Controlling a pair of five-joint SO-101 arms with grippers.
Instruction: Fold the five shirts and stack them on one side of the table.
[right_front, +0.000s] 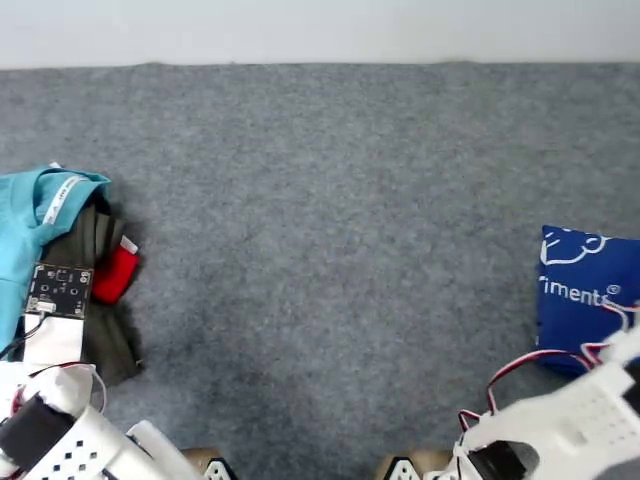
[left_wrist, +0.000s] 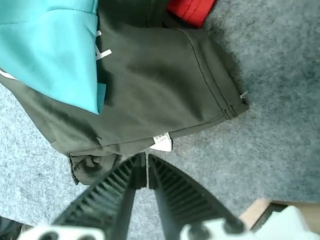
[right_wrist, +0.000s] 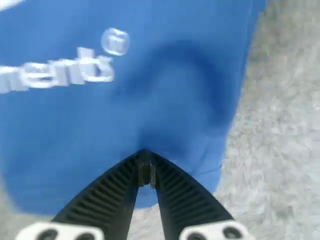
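A pile of shirts lies at the table's left edge: a teal shirt on top, a dark olive shirt under it and a red one poking out. The left wrist view has the olive shirt, the teal shirt and the red shirt. My left gripper is shut, its tips just off the olive shirt's hem near a white label. A folded blue shirt with white print lies at the right edge. My right gripper is shut above the blue shirt.
The grey carpeted table stretches bare between the pile and the blue shirt. The left arm is at the near-left corner. The right arm, with red and white wires, is at the near-right. A white wall runs along the far edge.
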